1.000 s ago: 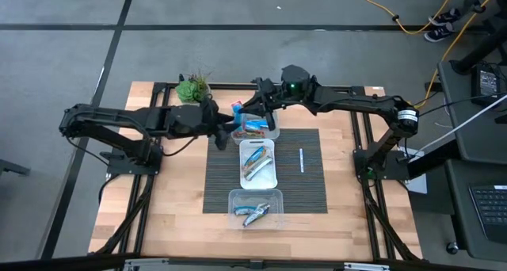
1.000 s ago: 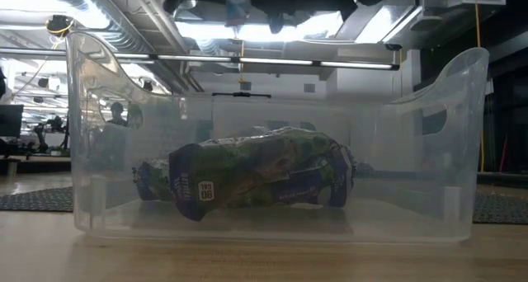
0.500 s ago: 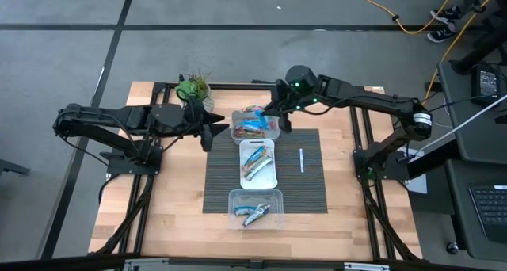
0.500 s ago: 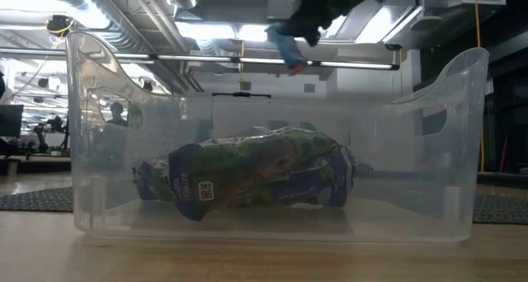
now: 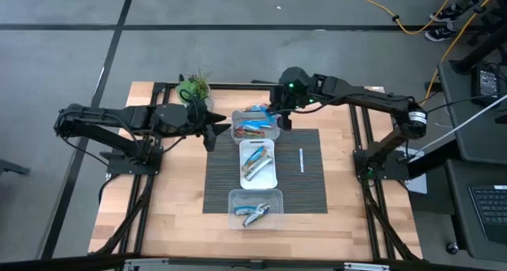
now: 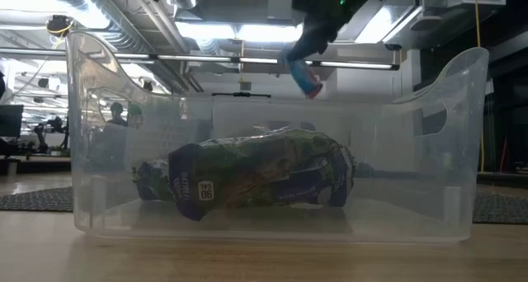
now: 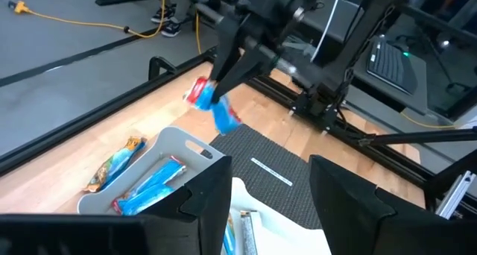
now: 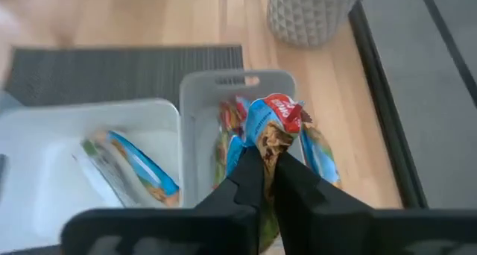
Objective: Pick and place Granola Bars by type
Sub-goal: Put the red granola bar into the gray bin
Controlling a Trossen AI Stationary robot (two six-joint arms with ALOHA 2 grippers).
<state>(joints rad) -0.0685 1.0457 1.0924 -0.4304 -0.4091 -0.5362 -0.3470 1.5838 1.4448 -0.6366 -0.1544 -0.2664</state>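
One granola bar, blue with a red end, hangs from my right gripper above the far clear tub. That tub holds several blue and orange bars. The middle tub and the near tub each hold bars too, and one green-blue wrapped bar fills the low view. My left gripper is open and empty, left of the far tub and well above it. My right gripper pinches the granola bar between its two shut fingers, on the brown part just behind the red end. In the left wrist view the fingers slant downward and the bar hangs below them, lifted clear of the tub.
The three tubs stand in a row on a dark ribbed mat. A thin white stick lies on the mat right of the middle tub. A potted plant stands at the far edge, behind my left gripper. Bare wood lies on both sides of the mat.
A second ago the bar was between both grippers, left of the far tub. My left gripper has barely moved. My right gripper has carried the bar to the right, over the far tub, and the bar has come lower.
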